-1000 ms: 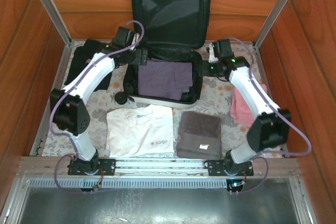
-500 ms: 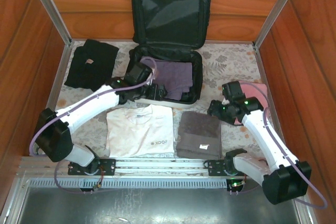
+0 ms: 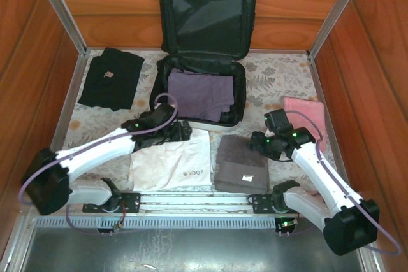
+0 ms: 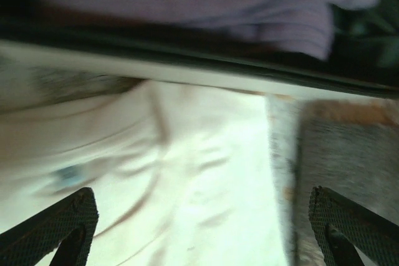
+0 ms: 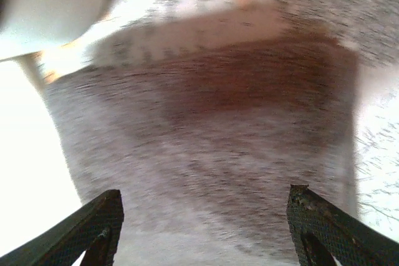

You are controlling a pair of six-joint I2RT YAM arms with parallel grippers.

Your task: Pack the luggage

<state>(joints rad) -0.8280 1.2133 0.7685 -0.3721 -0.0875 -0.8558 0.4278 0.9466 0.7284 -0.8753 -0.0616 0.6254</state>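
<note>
The luggage [image 3: 237,91] lies open at the back of the table, its black-lined lid leaning on the wall. A folded purple garment [image 3: 199,95] fills its base. In front lie a white T-shirt [image 3: 171,162] and a folded grey towel [image 3: 241,165]. My left gripper [image 3: 185,133] hovers open over the shirt's far edge. In the left wrist view the left gripper [image 4: 206,235] spans the T-shirt [image 4: 187,185], with the luggage rim [image 4: 187,78] beyond. My right gripper [image 3: 254,142] is open over the towel's far right corner. The right wrist view has the right gripper [image 5: 204,228] above the towel [image 5: 218,123].
A black garment [image 3: 111,78] lies at the back left and a pink towel [image 3: 306,119] at the right. Wooden walls close in the back and both sides. A metal rail [image 3: 191,200] with the arm bases runs along the near edge.
Both arms have drawn back from the luggage toward the near side. The left gripper came down over the white T-shirt, the right over the grey towel.
</note>
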